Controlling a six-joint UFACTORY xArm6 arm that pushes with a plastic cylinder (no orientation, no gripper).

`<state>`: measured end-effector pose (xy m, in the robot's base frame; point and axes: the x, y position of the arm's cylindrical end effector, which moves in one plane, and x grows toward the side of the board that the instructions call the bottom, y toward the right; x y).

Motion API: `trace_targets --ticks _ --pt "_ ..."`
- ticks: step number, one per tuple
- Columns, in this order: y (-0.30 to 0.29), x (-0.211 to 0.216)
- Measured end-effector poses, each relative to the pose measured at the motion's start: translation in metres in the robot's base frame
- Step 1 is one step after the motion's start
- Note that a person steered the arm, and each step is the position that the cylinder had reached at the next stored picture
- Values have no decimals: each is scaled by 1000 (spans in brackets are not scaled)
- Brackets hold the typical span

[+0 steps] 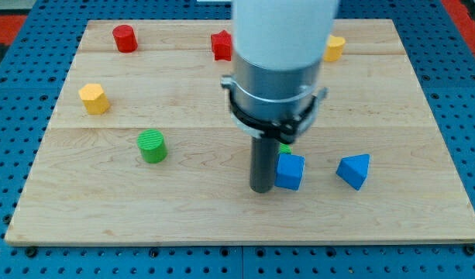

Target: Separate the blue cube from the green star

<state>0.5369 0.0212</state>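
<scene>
The blue cube (290, 171) lies on the wooden board right of centre, near the view's bottom. The green star (286, 148) is mostly hidden behind the rod and arm; only a small green sliver shows just above the cube, touching or nearly touching it. My tip (260, 188) rests on the board directly at the blue cube's left side, about touching it.
A blue triangular block (354, 170) lies right of the cube. A green cylinder (153, 146) is at left centre, a yellow hexagonal block (94, 98) at far left, a red cylinder (125, 38) at top left, a red star (221, 45) and a yellow block (334, 48) at the top, partly hidden by the arm.
</scene>
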Motion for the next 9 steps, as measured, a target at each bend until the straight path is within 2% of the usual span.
trace_targets --ticks 2,3,4,6,8,9 --pt "95 -4" --pt "88 23" --pt "123 9" --pt "122 -76" --pt "52 -99" --pt "64 -107"
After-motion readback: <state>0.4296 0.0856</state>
